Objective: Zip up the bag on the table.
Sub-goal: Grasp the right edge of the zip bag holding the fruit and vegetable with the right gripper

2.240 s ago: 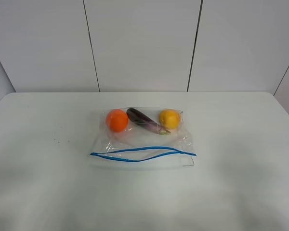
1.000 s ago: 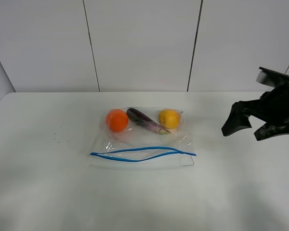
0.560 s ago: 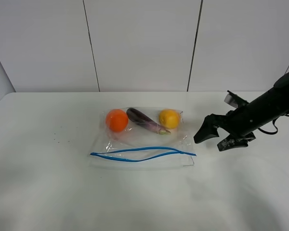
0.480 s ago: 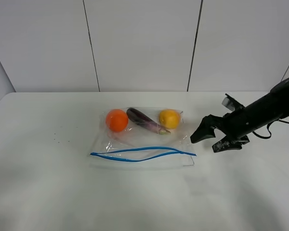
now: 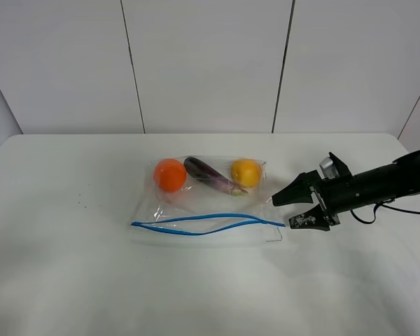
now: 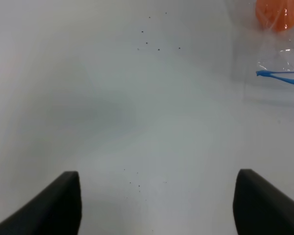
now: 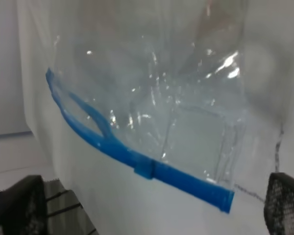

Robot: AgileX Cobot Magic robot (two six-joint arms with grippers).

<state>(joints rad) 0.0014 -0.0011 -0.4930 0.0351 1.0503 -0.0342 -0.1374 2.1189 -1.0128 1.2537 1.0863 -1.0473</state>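
Bag (image 5: pixel 217 203) zipper (image 5: pixel 269 222) gaping | my right gripper (image 5: pixel 292 211) spread wide beside its end | risk: floppy plastic slides, jaws miss.

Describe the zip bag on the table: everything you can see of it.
The bag is clear, crinkled, floppy plastic lying flat on the white table. Its blue zipper strip runs along the near edge, the two tracks parted in the middle, so it is unzipped. Inside, at the far end, lie an orange fruit, a dark purple eggplant and a yellow fruit. The open right hand is at the strip's right end; contact cannot be told.
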